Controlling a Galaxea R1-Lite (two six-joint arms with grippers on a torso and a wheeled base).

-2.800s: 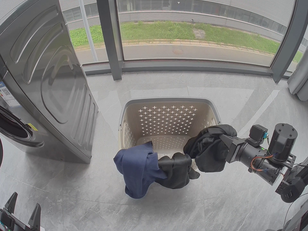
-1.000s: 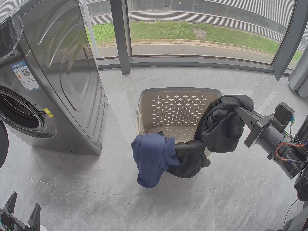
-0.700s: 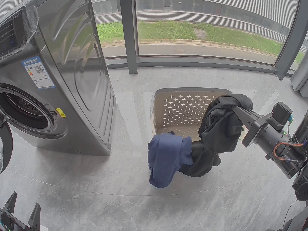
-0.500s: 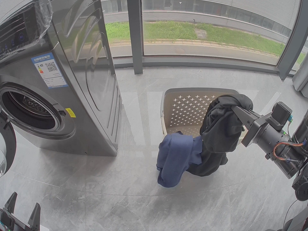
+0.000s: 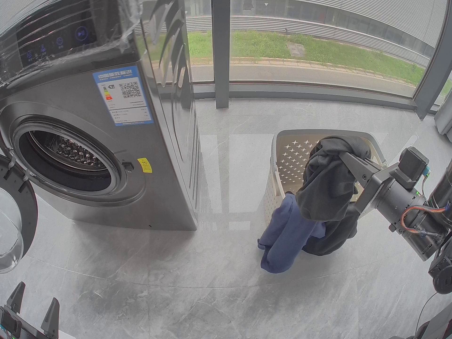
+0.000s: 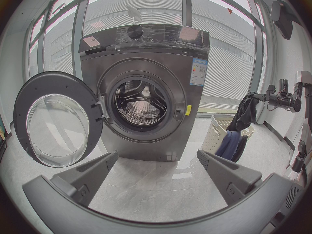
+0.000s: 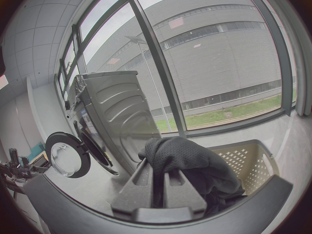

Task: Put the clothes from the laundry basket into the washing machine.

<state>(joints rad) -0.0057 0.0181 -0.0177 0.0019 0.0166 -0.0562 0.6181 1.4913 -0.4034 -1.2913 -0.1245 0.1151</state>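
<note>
The right claw (image 5: 348,161) is clenched on the dark garment (image 5: 325,189), which hangs from its tips over the laundry basket (image 5: 281,143). The left claw (image 6: 156,154) is spread wide, facing the washing machine (image 6: 182,78).

Floor (image 5: 226,297): pale grey marbled tile, glossy, running to the window (image 5: 306,38) at the far side. Washing machine (image 5: 155,165) stands on it at left. Laundry basket (image 5: 274,184) stands on it to the right, near the machine's side panel but apart from it.
</note>
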